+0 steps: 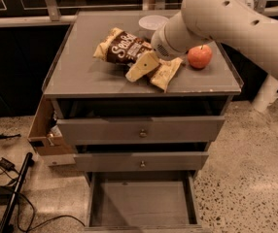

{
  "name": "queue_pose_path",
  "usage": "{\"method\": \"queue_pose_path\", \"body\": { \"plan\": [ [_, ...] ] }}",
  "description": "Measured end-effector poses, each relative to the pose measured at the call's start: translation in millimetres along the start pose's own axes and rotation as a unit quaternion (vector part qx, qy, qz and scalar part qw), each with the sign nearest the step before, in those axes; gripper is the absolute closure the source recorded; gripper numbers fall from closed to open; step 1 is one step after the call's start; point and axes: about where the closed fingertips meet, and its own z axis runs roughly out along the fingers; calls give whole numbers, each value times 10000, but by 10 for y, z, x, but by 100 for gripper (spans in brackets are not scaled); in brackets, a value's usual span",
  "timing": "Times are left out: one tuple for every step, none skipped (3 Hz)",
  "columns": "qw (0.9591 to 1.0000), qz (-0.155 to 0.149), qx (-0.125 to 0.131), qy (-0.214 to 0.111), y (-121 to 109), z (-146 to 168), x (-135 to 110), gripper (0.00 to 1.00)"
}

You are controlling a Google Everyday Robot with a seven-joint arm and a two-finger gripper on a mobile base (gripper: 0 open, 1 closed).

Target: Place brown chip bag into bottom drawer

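The brown chip bag (127, 50) lies on the grey cabinet top (80, 72), dark brown with white script and pale cream ends, one end pointing to the front right. My gripper (143, 66) is low over the bag's front right part, at or just above its surface; the arm comes in from the upper right. I cannot tell whether it touches the bag. The bottom drawer (141, 203) is pulled out at floor level, below the two upper drawers, and its flat grey floor shows nothing in it.
A red apple (199, 56) sits to the right of the bag. A white bowl (152, 22) stands behind, partly hidden by the arm. A cardboard box (44, 132) stands at the cabinet's left side. Cables and a black pole (12, 198) lie on the floor to the left.
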Motion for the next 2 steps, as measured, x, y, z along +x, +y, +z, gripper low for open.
{"method": "queue_pose_path", "body": {
  "plan": [
    [10000,-11,-32,55,-14,244,0,0],
    [9999,61,-54,144,-55,444,49,0]
  ]
}}
